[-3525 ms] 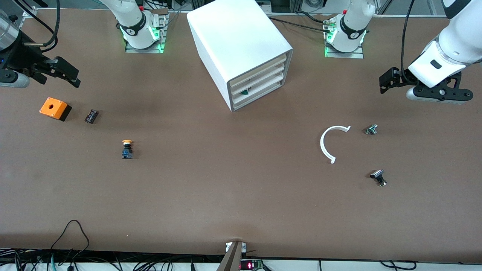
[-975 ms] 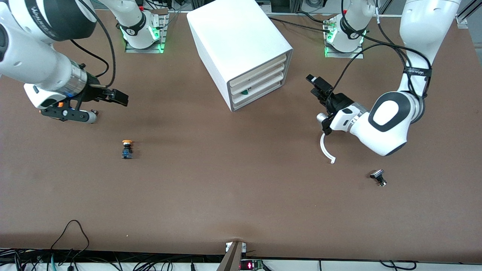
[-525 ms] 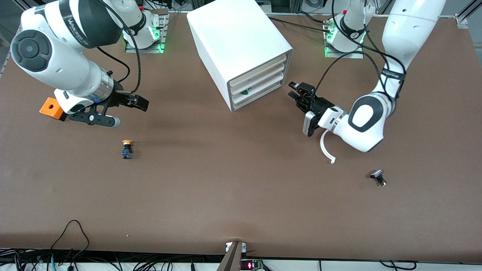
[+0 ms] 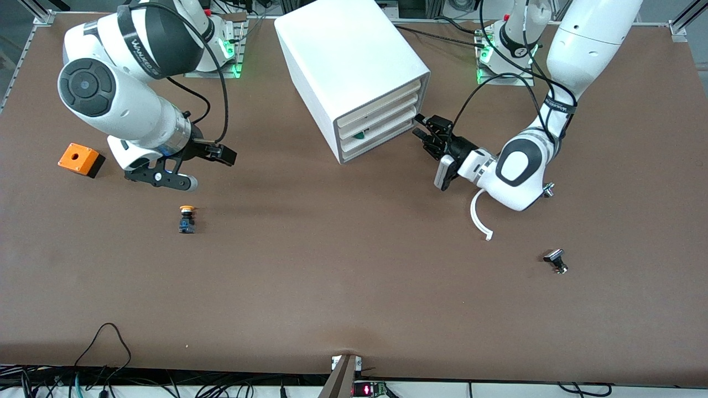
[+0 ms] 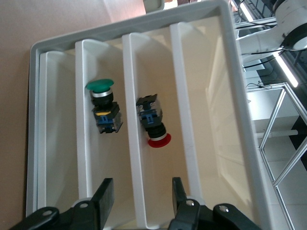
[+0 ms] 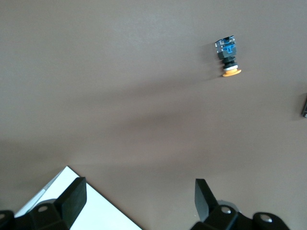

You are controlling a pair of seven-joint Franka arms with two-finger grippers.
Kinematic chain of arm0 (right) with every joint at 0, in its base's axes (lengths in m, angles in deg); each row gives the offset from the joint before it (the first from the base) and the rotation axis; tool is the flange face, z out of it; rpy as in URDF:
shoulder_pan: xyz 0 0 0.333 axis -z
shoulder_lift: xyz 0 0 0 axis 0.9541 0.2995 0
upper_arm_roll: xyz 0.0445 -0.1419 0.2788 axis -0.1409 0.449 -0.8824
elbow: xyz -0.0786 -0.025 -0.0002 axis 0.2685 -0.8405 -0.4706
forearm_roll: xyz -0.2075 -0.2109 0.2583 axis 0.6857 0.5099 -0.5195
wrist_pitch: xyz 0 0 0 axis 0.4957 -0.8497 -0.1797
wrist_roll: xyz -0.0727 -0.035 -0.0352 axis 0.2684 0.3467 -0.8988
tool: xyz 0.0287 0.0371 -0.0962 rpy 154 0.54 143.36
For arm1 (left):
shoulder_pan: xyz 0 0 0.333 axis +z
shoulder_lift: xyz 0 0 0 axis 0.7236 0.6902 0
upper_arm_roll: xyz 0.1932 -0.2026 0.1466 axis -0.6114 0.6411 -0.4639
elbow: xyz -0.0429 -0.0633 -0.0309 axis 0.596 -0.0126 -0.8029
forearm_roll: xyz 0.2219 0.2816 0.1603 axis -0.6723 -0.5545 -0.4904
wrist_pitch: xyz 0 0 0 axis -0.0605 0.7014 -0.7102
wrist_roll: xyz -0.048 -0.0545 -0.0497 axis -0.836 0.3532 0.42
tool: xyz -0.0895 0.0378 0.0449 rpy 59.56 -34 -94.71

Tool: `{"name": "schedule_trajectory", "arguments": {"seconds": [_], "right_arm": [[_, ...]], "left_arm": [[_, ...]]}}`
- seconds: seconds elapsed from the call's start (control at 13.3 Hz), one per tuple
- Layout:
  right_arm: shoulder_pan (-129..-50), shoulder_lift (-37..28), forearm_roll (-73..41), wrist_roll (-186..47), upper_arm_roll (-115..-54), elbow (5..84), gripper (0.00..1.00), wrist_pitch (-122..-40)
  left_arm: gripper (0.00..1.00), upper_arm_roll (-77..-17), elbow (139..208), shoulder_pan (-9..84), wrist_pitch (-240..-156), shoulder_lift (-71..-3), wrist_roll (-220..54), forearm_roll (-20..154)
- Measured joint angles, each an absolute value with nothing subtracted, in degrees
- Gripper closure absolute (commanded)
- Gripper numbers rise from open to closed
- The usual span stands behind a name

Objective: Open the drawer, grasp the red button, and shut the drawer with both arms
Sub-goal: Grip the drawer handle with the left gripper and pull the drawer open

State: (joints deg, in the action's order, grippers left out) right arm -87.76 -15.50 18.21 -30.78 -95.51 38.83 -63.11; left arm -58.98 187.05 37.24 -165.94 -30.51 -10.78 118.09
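Note:
The white cabinet (image 4: 354,66) stands at the back middle of the table, its four cream drawer fronts (image 4: 381,116) pushed in. My left gripper (image 4: 423,131) is open and empty, just in front of the drawer fronts. In the left wrist view its gripper (image 5: 140,194) faces the drawers (image 5: 158,81). The red-capped button (image 5: 153,125) lies in the drawer just above the one holding a green-capped button (image 5: 103,105). My right gripper (image 4: 224,155) is open and empty over the table between the orange box and the cabinet; it also shows in the right wrist view (image 6: 139,196).
A yellow-orange-capped button (image 4: 187,219) lies on the table, also in the right wrist view (image 6: 228,57). An orange box (image 4: 81,159) sits toward the right arm's end. A white curved piece (image 4: 480,218) and a small black part (image 4: 556,261) lie toward the left arm's end.
Both arms have swung in toward the cabinet. My left gripper has come up to the drawer fronts. My right gripper has moved past the orange box toward the cabinet.

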Motion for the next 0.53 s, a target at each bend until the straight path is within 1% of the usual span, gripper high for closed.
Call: {"name": "schedule_trajectory", "arguments": {"seconds": [0.15, 0.53], "right_arm": [[-88.7, -14.9, 18.2, -29.2, -95.5, 38.4, 0.0, -63.4], [-91.1, -13.8, 18.3, -25.6, -95.5, 38.2, 0.0, -63.6]], "left_arm": [[0.43, -58.7, 189.1, 36.4, -168.0, -30.5, -9.4, 118.5], [0.45, -57.0, 195.0, 35.9, -170.3, -30.5, -3.9, 124.5]]}}
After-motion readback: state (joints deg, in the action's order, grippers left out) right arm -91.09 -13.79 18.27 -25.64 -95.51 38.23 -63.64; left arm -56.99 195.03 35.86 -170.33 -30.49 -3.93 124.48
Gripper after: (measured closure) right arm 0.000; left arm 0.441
